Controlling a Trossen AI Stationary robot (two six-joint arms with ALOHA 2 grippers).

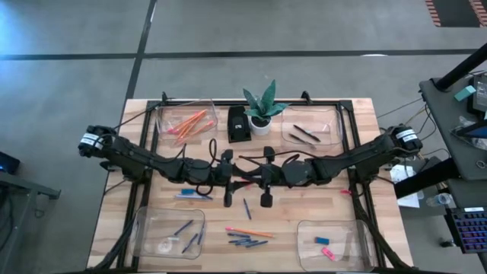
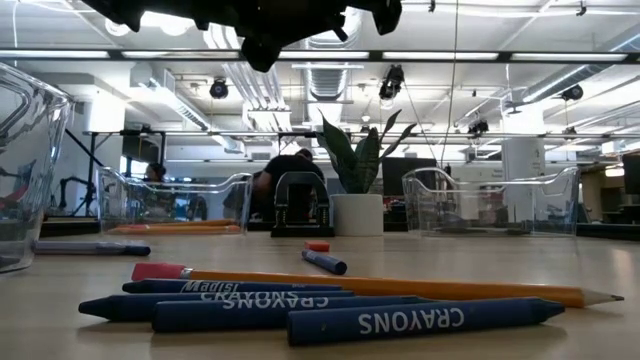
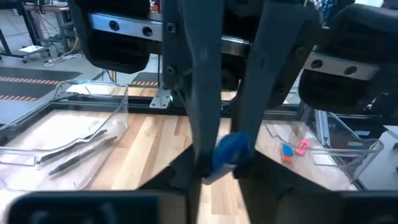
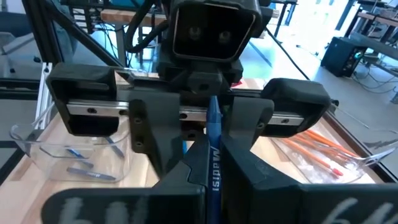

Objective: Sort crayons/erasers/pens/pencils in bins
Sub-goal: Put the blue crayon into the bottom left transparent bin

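**Crayon between two end effectors at bench centre**

Mid-frame in the high view, the left end effector (image 1: 228, 176) and right end effector (image 1: 265, 176) meet. The right is pinched on a blue crayon (image 4: 213, 142); the left's fingers (image 3: 202, 93) straddle its tip, grip unclear. Loose crayons (image 1: 245, 241) lie lower centre, bins (image 1: 169, 234) at the corners.

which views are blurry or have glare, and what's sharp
Low view: crayons up front sharp, arms overhead dark silhouettes against bright ceiling lights. Left wrist view: the blue crayon between the close fingers is smeared. Right wrist view: bins show soft reflections. High view: evenly lit, small detail soft.
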